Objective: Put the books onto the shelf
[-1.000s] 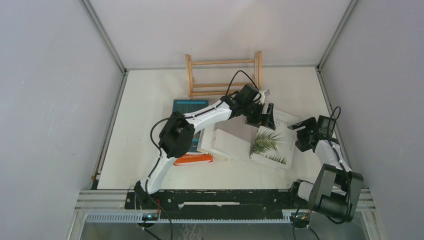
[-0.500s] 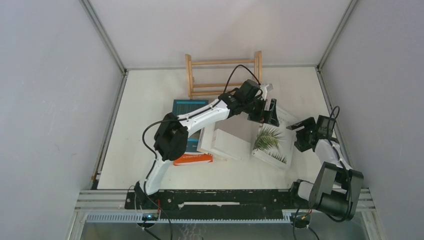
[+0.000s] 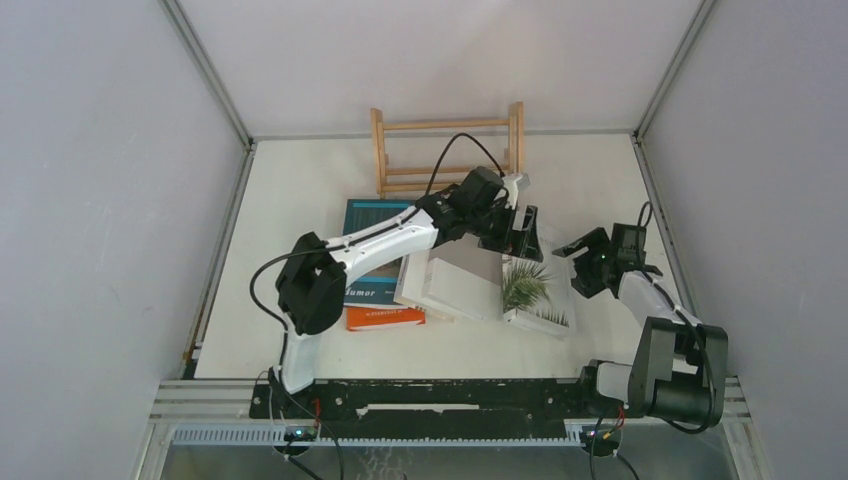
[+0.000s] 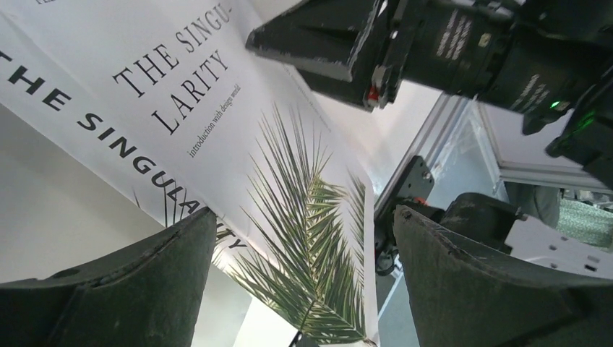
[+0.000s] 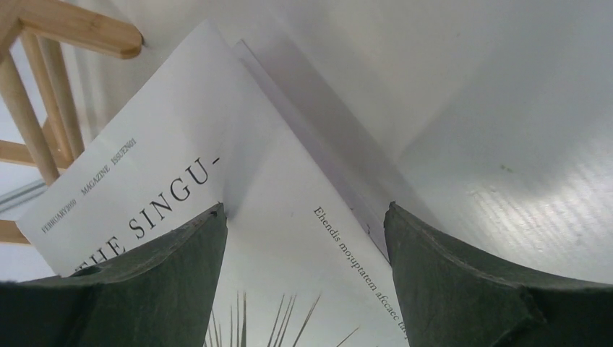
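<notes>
White palm-leaf book: the white paperback titled "The Singularity", a green palm leaf on its cover, sits right of centre on the bench and looks tipped up along one side (how steeply is hard to tell).
Left jaws: spread wide at the end of the left arm, at the book's far end. The wrist view shows the cover between them, and they are holding nothing.
Right jaws: also spread wide, on the right arm, facing the book's right-hand corner from just beside it and holding nothing.
Wooden shelf: the small light-wood slatted rack stands at the back of the bench, just behind the left jaws, with no book on it.
Other books: a teal "Humor" book, an orange book and a pale stack of white and grey books lie flat mid-bench, touching or overlapping.
Step in hand: likely raising the first book, with both arms at its edges.
Next move: one pair of jaws probably has to close across the book's thin edge before it can be carried to the rack.
Edges and room: the book's left edge rests against the pale stack. There is open bench to its right and behind it. The rack's right end post is near the left jaws, so clearance there looks tight.
</notes>
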